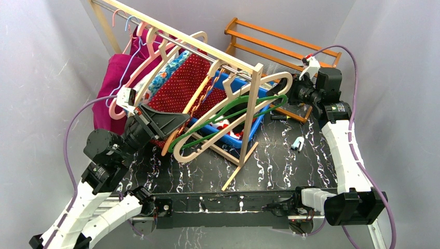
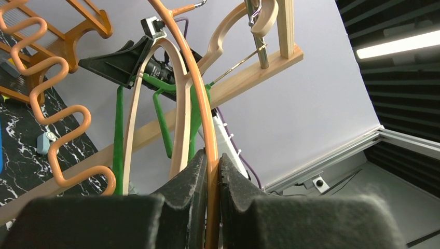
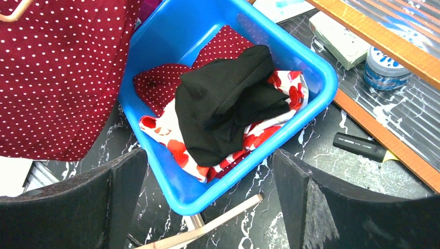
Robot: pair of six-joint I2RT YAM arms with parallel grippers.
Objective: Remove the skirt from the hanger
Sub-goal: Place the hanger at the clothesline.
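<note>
The left claw (image 2: 210, 158) is pressed together on the thin orange hanger (image 2: 200, 88) — the wrist view shows its black fingers (image 2: 189, 181) nipping the curved rim from both sides. Just beyond the grip stand a beige wooden hanger (image 2: 184, 119) and a green hanger (image 2: 119, 140), crowded against the orange one under the wooden rail (image 1: 181, 36) of the clothes rack. From above, this claw reaches in from the left at the near side of the rack, right beside the skirt (image 1: 187, 83). The skirt is dark red with small white dots and hangs from the rail among the hangers; which hanger carries it I cannot tell. Left of it hangs a magenta garment (image 1: 117, 83).

The right claw (image 3: 207, 155) is spread wide and grips nothing; it hovers above a blue plastic bin (image 3: 311, 67). In the bin lies a black garment (image 3: 228, 104) on top of a red-and-white flowered cloth (image 3: 176, 148). The dotted skirt fills the left edge of this wrist view, just beside the bin. To the right of the bin a black marker (image 3: 360, 145) lies on the black marbled tabletop (image 1: 290, 166) — and beyond it, at the far right, sits an orange-brown wooden rack (image 1: 280, 41).
</note>
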